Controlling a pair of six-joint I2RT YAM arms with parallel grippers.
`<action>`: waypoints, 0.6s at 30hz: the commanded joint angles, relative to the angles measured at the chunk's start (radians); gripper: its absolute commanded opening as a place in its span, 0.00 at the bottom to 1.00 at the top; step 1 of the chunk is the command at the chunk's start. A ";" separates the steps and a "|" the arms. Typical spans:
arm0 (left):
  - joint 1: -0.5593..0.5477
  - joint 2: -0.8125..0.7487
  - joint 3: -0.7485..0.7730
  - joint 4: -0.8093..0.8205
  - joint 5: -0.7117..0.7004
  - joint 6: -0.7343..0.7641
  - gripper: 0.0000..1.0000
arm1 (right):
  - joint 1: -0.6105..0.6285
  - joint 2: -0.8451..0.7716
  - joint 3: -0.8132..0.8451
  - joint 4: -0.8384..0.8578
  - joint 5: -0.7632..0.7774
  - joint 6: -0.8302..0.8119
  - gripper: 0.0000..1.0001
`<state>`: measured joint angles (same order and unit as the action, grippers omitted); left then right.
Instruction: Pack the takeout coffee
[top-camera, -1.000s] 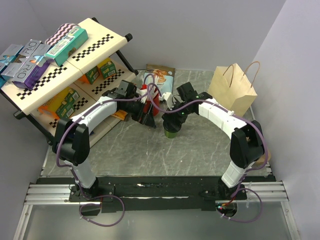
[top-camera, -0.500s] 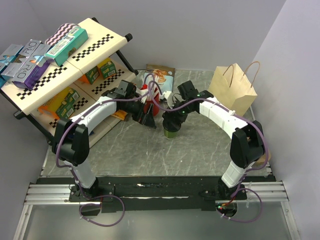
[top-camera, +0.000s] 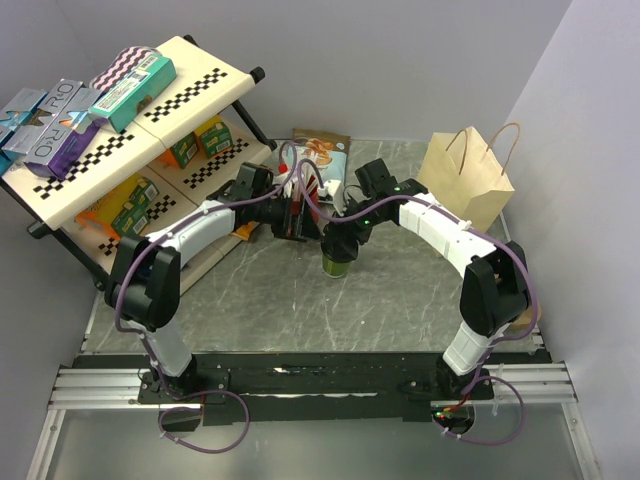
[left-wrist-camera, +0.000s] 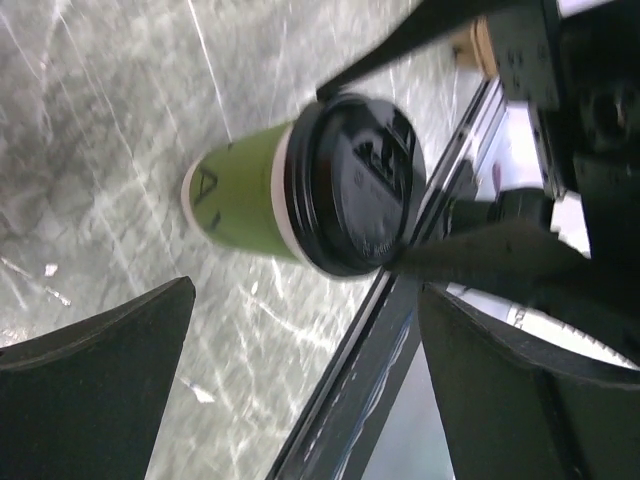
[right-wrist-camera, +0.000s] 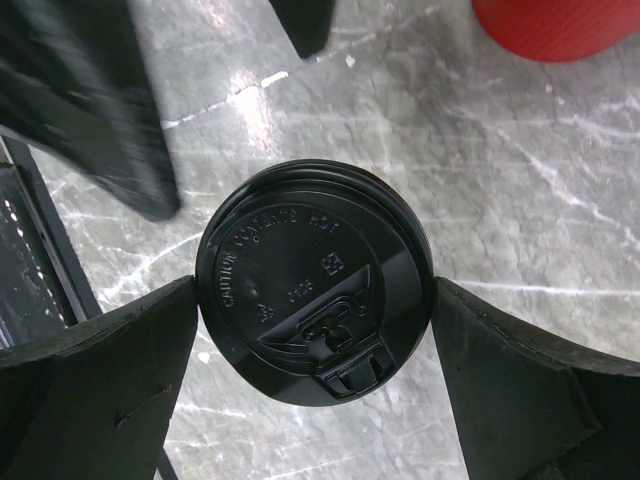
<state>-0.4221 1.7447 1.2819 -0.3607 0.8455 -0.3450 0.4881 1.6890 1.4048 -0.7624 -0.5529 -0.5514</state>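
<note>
- Currently I see the coffee cup (top-camera: 338, 262) standing upright on the bench (top-camera: 250, 300), near its middle, with its black lid (right-wrist-camera: 315, 282) on.
- My right fingers (right-wrist-camera: 95, 385) are spread wide, coming down from above with one on each side of the lid. Their inner faces sit right at the lid's rim, and I cannot tell whether they touch it.
- My left fingers (left-wrist-camera: 95, 375) are likewise spread wide and hold nothing. The green cup lies ahead of them, apart.
- A red cup (right-wrist-camera: 555, 22) stands near the coffee cup, not touching it.
- A brown paper bag (top-camera: 468, 180) stands upright at the bench's right rear, well apart from the coffee cup.
</note>
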 joint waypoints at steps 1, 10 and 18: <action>-0.006 -0.025 -0.050 0.186 -0.048 -0.172 0.99 | -0.003 0.001 0.034 0.067 -0.058 -0.002 1.00; -0.027 0.059 -0.027 0.181 -0.121 -0.178 0.99 | 0.026 0.063 0.052 0.107 -0.053 0.010 1.00; -0.038 0.087 -0.027 0.059 -0.309 -0.117 0.99 | 0.041 0.052 0.060 0.161 -0.039 0.053 1.00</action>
<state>-0.4553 1.8191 1.2327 -0.2489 0.6456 -0.4911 0.5201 1.7683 1.4155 -0.6605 -0.5869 -0.5240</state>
